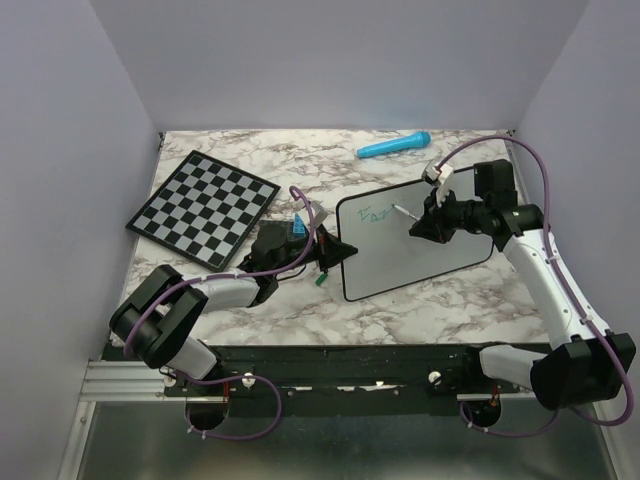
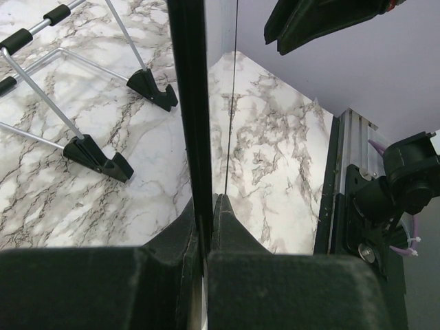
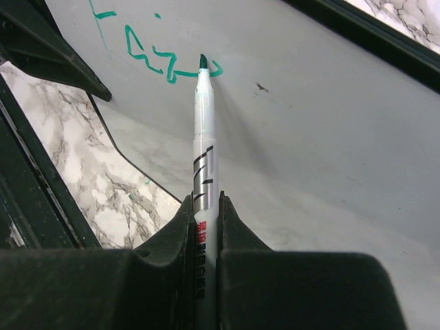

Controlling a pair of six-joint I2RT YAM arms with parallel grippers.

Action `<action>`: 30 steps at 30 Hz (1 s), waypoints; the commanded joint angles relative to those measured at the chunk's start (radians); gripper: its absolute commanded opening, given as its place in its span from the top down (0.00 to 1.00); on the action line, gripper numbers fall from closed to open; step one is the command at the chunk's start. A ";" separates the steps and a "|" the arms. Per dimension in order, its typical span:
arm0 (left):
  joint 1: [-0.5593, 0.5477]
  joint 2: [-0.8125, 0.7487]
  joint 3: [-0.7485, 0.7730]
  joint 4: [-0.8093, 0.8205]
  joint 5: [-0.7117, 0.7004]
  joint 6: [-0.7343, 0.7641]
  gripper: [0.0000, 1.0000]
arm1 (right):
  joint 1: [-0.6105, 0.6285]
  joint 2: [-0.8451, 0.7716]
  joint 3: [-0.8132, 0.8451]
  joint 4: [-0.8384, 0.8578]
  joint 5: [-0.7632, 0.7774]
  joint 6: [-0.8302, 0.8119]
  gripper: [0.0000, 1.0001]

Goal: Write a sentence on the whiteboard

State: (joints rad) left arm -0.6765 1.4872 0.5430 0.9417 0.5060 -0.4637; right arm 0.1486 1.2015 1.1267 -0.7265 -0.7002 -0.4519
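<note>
Jaws of the left arm (image 1: 200, 295) are closed on the left edge of the large white rectangular whiteboard (image 1: 430, 255) with its thin black frame, seen from above. The jaws of the right arm (image 1: 545, 270) grip a slim white marker pen (image 1: 405, 213), whose tip meets the board's upper left part beside the teal-green handwritten sentence (image 1: 378, 215), so far only a few letters long. The whiteboard sits right of centre on the grey-veined marble counter (image 1: 300, 150). A black-and-white chequered chessboard (image 1: 205, 208) lies well apart at the left, and a bright blue cylindrical object (image 1: 393, 146) lies near the far edge behind the board. A small green item (image 1: 320, 279) lies on the counter just beside the board's near left corner. From the left wrist, the jaws are shut tight on the board's black frame (image 2: 194, 124), which runs straight up the view between them; thin silver metal legs with black feet (image 2: 96, 157) stand on the marble to the left. From the right wrist, the jaws clamp the pen's barrel (image 3: 204, 172), and its dark green tip (image 3: 203, 62) touches the white surface at the right end of the teal strokes (image 3: 158, 58).
</note>
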 commanded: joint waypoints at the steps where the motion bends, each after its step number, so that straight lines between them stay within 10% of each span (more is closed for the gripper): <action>1: -0.003 0.022 0.009 -0.047 -0.011 0.086 1.00 | -0.003 0.021 0.044 0.015 -0.042 -0.004 1.00; 30: -0.001 0.028 0.018 -0.053 -0.007 0.089 1.00 | -0.010 -0.011 -0.022 -0.021 0.041 -0.025 1.00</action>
State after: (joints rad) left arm -0.6765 1.4929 0.5480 0.9405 0.5079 -0.4603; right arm 0.1486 1.2160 1.0813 -0.7578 -0.7105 -0.4976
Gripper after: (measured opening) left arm 0.061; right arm 0.148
